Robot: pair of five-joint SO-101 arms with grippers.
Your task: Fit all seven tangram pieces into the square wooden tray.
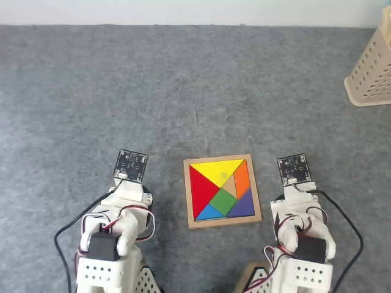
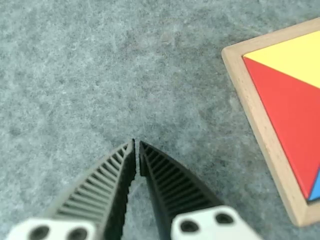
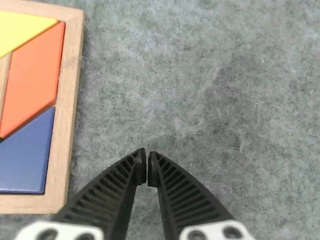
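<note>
Wooden tray [image 1: 189, 189] on grey felt mat [image 1: 183, 91]

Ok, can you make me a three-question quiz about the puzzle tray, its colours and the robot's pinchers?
1. Where is the tray? A between the left arm and right arm; B on a shelf; C in a gripper.
2. Which big triangle touches the red triangle? A pink; B black; C yellow triangle.
3. How are the left gripper and right gripper? A wide open; B shut, empty; C holding a piece.
A, arms flank it; C, yellow meets red along one edge; B, both jaws closed on nothing.
</note>
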